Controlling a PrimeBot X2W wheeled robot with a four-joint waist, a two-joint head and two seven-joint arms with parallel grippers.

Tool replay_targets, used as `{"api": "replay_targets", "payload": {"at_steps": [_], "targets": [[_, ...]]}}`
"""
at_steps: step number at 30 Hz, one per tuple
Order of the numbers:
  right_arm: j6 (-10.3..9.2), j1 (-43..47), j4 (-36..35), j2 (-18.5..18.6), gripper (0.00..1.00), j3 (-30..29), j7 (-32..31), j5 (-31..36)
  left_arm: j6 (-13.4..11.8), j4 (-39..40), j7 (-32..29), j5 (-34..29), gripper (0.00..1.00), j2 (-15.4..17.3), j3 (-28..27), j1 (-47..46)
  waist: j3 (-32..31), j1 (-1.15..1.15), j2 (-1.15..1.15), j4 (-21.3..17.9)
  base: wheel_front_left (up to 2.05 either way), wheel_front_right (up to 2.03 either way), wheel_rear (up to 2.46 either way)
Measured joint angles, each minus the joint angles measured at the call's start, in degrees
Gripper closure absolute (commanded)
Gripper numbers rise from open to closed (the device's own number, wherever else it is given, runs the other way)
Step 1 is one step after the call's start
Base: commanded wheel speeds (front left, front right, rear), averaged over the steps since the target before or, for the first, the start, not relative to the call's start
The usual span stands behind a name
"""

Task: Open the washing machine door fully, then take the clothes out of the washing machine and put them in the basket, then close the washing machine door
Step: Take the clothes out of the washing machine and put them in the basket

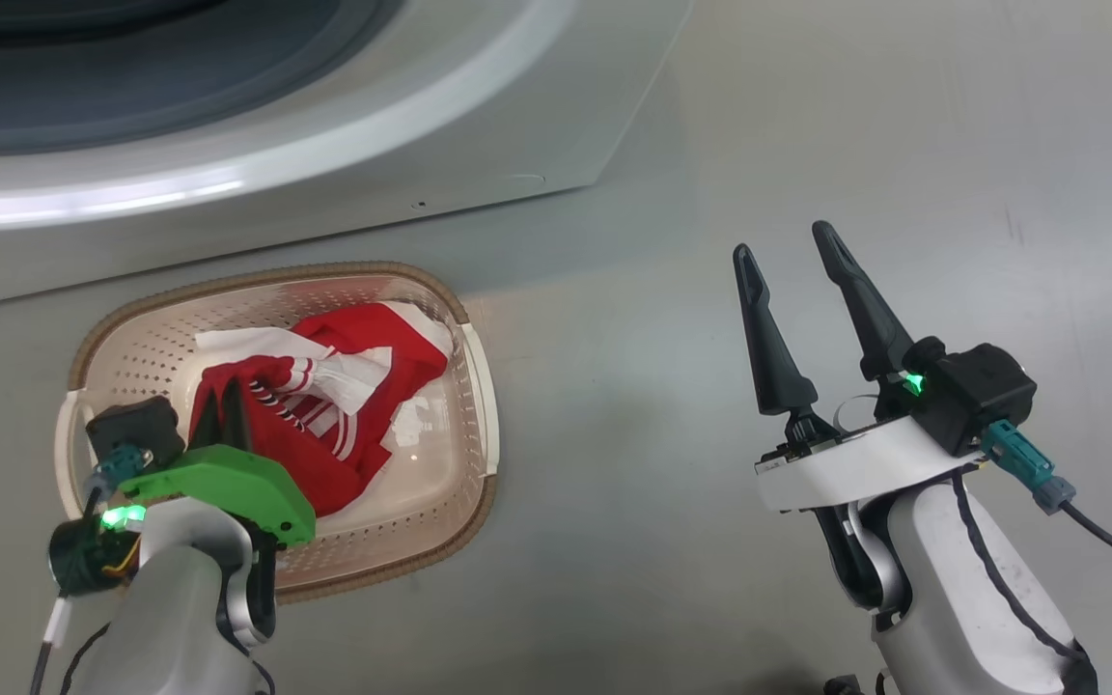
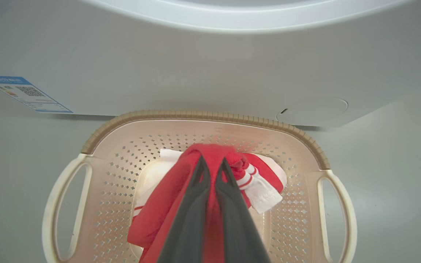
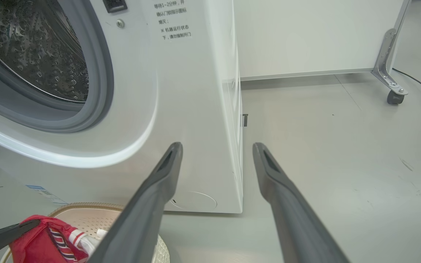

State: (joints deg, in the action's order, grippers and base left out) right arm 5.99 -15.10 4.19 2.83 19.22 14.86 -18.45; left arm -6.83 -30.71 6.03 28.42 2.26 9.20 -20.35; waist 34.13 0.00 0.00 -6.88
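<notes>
The cream basket [image 1: 324, 271] stands on the floor just in front of the white washing machine [image 1: 421, 125]. Red and white clothes [image 1: 363, 347] lie heaped in it. My left gripper [image 1: 231, 401] hangs over the basket's near side, shut on a fold of the red clothes [image 2: 159, 208]; the fabric drapes over its fingers [image 2: 228, 204] in the left wrist view. To the right my right gripper [image 1: 785, 241] is open and holds nothing, above bare floor. Its wrist view shows the steel drum [image 3: 31, 47] through the open mouth. The washing machine door is out of view.
A blue label [image 2: 24, 93] sits low on the washer's front. A metal leg on a castor [image 3: 387, 62] and a dark cable [image 3: 418, 82] are far off by the white wall. Grey floor stretches right of the washer and basket.
</notes>
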Motion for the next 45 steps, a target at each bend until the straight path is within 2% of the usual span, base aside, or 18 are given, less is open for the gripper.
{"api": "replay_targets", "payload": {"at_steps": [15, 16, 17, 18, 19, 20, 27, 38, 45], "targets": [[0.44, -3.73, 0.00, 0.00, 0.00, -0.38, 0.00, -2.00, 0.00, -12.81, -1.92, -0.86, 1.00, -0.16, 0.14, -9.34, 6.36, 0.00, 0.00, -3.61, 0.00, 0.00, 0.00], [0.45, -3.86, 0.02, 0.01, 0.00, -0.38, 0.00, -2.14, 0.00, -13.38, -1.91, -0.85, 0.84, -0.16, 0.13, -9.68, 6.47, 0.00, 0.00, -3.69, 0.00, 0.00, 0.00], [0.48, -4.04, 0.09, 0.01, 0.00, -0.37, 0.00, -2.15, 0.00, -13.94, -1.91, -0.85, 0.76, -0.16, 0.14, -10.04, 6.55, 0.00, 0.00, -3.75, 0.00, 0.00, 0.00], [0.48, -4.31, 0.18, 0.00, 0.00, -0.37, 0.00, -2.18, 0.00, -14.52, -1.91, -0.80, 0.51, -0.16, 0.14, -10.38, 6.60, 0.00, 0.00, -3.78, 0.00, 0.00, 0.00], [0.48, -4.52, 0.20, 0.00, 0.00, -0.38, 0.00, -2.21, 0.00, -15.18, -1.91, -0.76, 0.16, -0.16, 0.15, -10.74, 6.61, 0.00, 0.00, -3.78, 0.00, 0.00, 0.00], [0.48, -4.66, 0.22, 0.00, 0.00, -0.38, 0.00, -2.21, 0.00, -15.73, -1.90, -0.76, 0.00, -0.16, 0.15, -11.04, 6.61, 0.00, 0.00, -3.78, 0.00, 0.00, 0.00], [0.49, -4.97, 1.37, 0.00, 0.00, -0.84, 0.00, -2.55, 0.00, -20.15, 0.19, -1.93, 0.00, -0.22, 0.63, -11.67, 5.41, 0.00, 0.00, -3.71, 0.00, 0.00, 0.00], [0.59, -4.95, 2.97, 0.00, 0.00, -1.32, 0.00, -2.63, 0.10, -21.91, 6.62, -2.65, 0.00, -0.37, 2.86, -11.59, 2.10, 0.00, 0.00, -3.05, 0.00, 0.00, 0.00], [0.60, -3.84, 4.23, 0.00, 0.00, -3.02, 0.00, -2.23, 2.12, -19.70, 8.24, -1.24, 0.00, -0.37, 5.01, -11.07, -1.06, 0.00, 0.00, -2.22, 0.00, 0.00, 0.00]]}}
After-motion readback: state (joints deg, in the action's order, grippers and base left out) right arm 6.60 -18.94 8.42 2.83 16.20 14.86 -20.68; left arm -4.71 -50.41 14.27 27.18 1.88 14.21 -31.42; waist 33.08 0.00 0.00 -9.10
